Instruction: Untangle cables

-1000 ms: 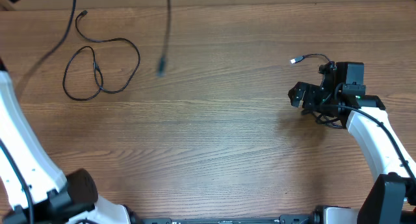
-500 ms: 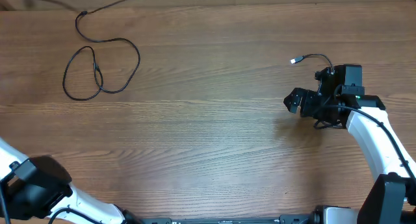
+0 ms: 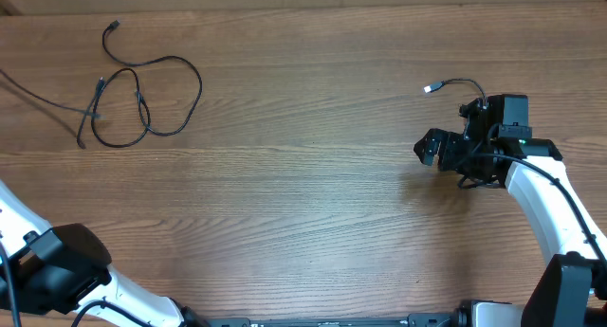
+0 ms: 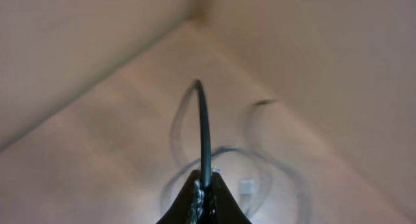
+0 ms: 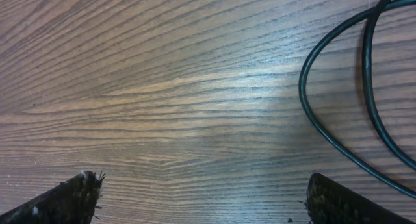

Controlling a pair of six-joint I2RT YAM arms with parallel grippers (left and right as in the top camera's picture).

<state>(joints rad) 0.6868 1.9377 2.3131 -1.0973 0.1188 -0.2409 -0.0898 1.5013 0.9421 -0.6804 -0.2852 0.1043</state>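
One black cable [image 3: 161,98] lies in loops on the wooden table [image 3: 303,204] at the far left, its plug toward the back edge. A second thin cable [image 3: 57,101], blurred, runs in from the left edge and hangs across those loops. In the left wrist view my left gripper [image 4: 205,188] is shut on this cable [image 4: 203,126], with the loops [image 4: 260,162] blurred below it. A third cable [image 3: 453,81] with a silver plug curls by my right gripper [image 3: 429,147], which stands open just above the wood. Its curves [image 5: 315,113] pass to the right of the open right gripper [image 5: 205,191].
The left arm's white link and black joint [image 3: 57,265] sit at the near left corner. The right arm [image 3: 550,194] reaches in from the near right. The table's back edge runs along the top of the overhead view.
The cable held by my left gripper has swung from the top centre to the far left and now hangs over the loops. The left arm dropped lower. My right gripper edged slightly left.
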